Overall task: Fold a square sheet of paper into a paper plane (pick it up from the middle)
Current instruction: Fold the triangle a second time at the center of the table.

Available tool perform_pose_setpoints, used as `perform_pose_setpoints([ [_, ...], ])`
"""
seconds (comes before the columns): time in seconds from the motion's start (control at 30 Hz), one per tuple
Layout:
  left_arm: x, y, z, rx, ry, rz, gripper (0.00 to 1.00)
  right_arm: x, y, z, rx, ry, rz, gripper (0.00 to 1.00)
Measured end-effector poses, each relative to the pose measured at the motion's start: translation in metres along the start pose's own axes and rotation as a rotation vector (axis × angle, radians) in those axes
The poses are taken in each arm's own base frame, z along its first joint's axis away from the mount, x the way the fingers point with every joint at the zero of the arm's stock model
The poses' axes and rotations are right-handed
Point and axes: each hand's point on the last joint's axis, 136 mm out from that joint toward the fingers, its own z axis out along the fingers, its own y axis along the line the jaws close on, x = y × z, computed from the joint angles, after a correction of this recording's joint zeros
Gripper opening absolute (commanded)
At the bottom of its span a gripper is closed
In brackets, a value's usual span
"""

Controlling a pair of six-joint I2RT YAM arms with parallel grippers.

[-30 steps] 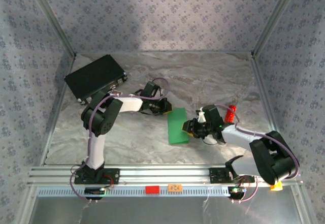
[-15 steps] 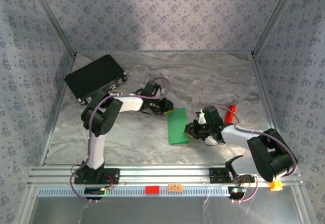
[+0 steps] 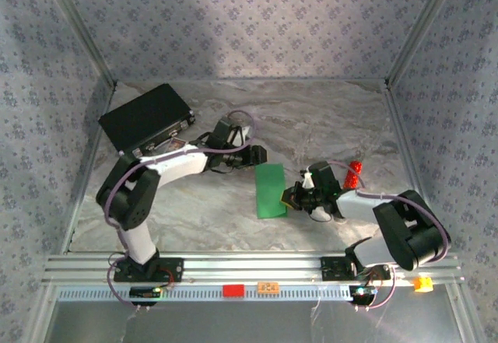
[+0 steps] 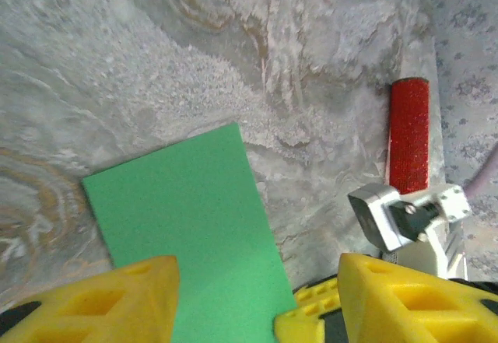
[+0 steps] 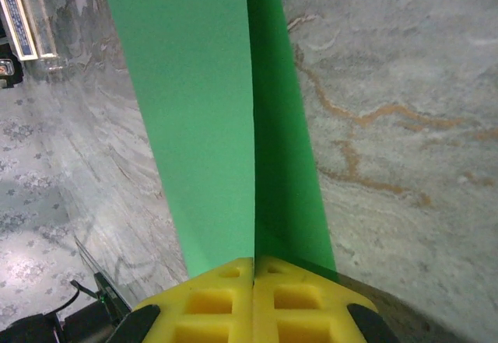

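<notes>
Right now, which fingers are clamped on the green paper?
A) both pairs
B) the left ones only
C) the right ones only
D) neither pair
C: in the right wrist view the right fingers are pressed together on the near end of the green paper, while the left fingers stand apart with the sheet showing between them.

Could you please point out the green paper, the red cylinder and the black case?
green paper [image 3: 271,191], top view, its middle.
red cylinder [image 4: 409,133], left wrist view, its middle.
black case [image 3: 146,117], top view, lid centre.
</notes>
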Motion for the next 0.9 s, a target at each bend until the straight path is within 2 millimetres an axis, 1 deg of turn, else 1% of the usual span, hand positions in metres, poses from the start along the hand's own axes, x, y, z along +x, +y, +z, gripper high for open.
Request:
perform_pose_setpoints([
  [0.1,0.002,0.003,-0.014,-0.024,-0.041,0.021,0.56,-0.001,-0.001,0.003,-0.001,-0.004,0.018,0.04],
  [0.23,0.014,0.019,-0.024,-0.071,-0.059,0.021,0.56,-0.006,0.006,0.003,-0.025,-0.024,0.035,0.07],
  [0.33,0.024,0.033,-0.027,-0.105,-0.064,0.014,0.55,-0.008,0.008,0.003,-0.035,-0.031,0.045,0.15],
  [0.43,0.032,0.039,-0.029,-0.122,-0.073,0.02,0.54,-0.008,0.009,0.003,-0.037,-0.026,0.041,0.21],
  [0.5,0.036,0.035,-0.029,-0.122,-0.08,0.039,0.53,-0.008,0.011,0.003,-0.044,-0.019,0.034,0.22],
  [0.6,0.049,0.023,-0.024,-0.116,-0.093,0.116,0.52,-0.011,0.016,0.003,-0.055,-0.009,0.02,0.2],
  [0.77,0.084,-0.001,-0.015,-0.086,-0.071,0.289,0.52,-0.019,0.022,0.002,-0.072,-0.006,-0.003,0.18],
  [0.9,0.108,-0.015,-0.009,-0.08,-0.038,0.419,0.55,-0.021,0.019,0.001,-0.069,0.004,-0.003,0.18],
])
